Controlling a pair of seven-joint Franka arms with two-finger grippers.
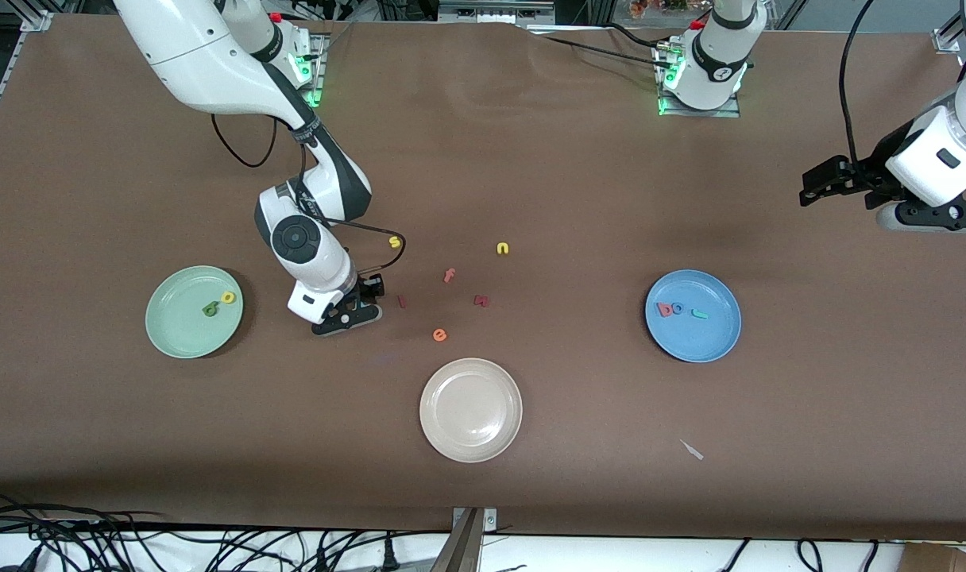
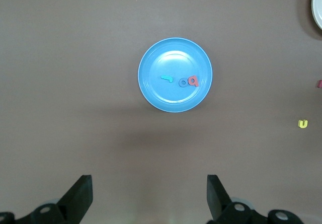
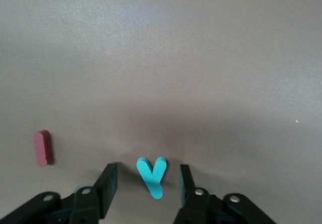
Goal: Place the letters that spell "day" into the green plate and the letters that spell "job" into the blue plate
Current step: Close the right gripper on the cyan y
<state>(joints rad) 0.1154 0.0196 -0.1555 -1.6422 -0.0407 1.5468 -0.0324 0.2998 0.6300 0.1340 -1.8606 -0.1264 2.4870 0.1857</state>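
My right gripper (image 1: 356, 306) is down at the table between the green plate (image 1: 173, 334) and the loose letters. In the right wrist view its fingers (image 3: 111, 176) stand on either side of the teal "y" (image 3: 152, 176), open, with a narrow gap on each side. The "y" is hidden under the hand in the front view. A green "d" (image 1: 210, 309) and a yellow "a" (image 1: 228, 297) lie in the green plate. The blue plate (image 1: 713, 338) holds the red "b" (image 1: 665, 310), blue "o" (image 1: 678, 307) and teal "j" (image 1: 699, 314). My left gripper (image 1: 809, 193) waits open and empty, high over the left arm's end of the table.
Loose letters lie mid-table: yellow "s" (image 1: 395, 241), yellow "n" (image 1: 503, 249), salmon "f" (image 1: 449, 276), a dark red letter (image 1: 481, 300), a pink stick (image 1: 401, 301) beside my right gripper, orange "e" (image 1: 440, 335). A cream plate (image 1: 471, 410) sits nearer the camera.
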